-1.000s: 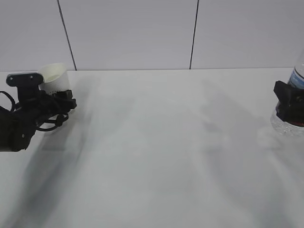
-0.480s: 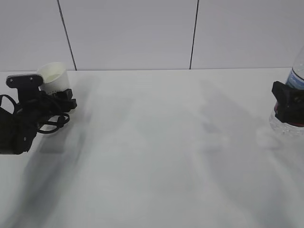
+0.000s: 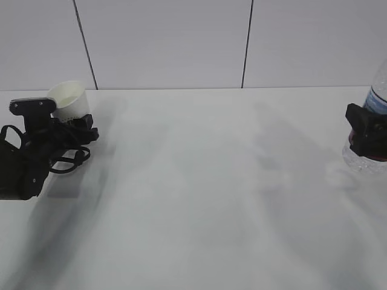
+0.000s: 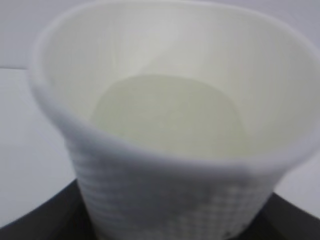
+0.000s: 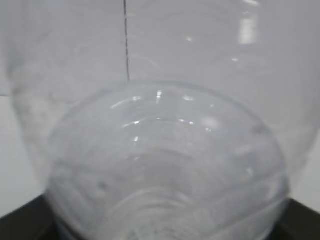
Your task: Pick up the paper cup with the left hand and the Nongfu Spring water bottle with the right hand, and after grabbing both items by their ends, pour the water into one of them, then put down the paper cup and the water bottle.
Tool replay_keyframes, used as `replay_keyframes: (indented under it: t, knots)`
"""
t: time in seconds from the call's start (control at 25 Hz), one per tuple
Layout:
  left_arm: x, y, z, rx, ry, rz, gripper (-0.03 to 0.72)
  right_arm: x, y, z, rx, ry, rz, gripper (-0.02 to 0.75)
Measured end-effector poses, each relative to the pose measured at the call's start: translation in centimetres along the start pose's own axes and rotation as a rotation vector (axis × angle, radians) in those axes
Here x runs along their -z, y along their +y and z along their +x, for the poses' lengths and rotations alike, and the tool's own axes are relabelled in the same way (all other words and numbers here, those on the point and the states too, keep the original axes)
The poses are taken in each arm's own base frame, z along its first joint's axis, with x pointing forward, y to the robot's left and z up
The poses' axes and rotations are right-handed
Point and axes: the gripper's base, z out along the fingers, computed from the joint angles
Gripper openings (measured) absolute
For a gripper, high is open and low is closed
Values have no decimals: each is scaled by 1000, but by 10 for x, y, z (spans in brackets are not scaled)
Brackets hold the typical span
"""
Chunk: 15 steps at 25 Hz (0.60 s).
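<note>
The paper cup (image 3: pixel 68 99) is white with a dimpled wall and sits at the far left, its mouth tilted slightly toward the camera. My left gripper (image 3: pixel 77 130) is shut on its lower part. In the left wrist view the cup (image 4: pixel 165 125) fills the frame and its cream floor looks bare, with black jaw parts at both lower corners. At the right edge my right gripper (image 3: pixel 364 130) is shut on the clear Nongfu Spring water bottle (image 3: pixel 357 158), which stands upright and is cut off by the frame. Its clear plastic (image 5: pixel 165 160) fills the right wrist view. I cannot make out the water.
The white table (image 3: pixel 205 181) stretches between the two arms. A pale panelled wall (image 3: pixel 169 42) with two dark seams rises behind the table's far edge. Black cables (image 3: pixel 63 160) loop off the left arm beside the cup.
The left arm has shifted a little, while the cup's tilt looks about the same. The right gripper and bottle have barely moved.
</note>
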Motion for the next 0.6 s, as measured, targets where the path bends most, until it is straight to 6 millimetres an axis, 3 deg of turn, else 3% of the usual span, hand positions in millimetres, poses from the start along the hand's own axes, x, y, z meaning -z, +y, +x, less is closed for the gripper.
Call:
replay_keyframes:
  t: [0.12, 0.32, 0.6]
  knots:
    - [0, 0, 0, 0, 0, 0, 516, 0, 0, 0, 0, 0, 0, 519]
    - [0, 0, 0, 0, -2, 3, 666, 0, 0, 0, 2, 0, -2, 519]
    - [1, -3, -22, 10, -59, 5, 690, 0, 0, 0, 2, 0, -2, 519]
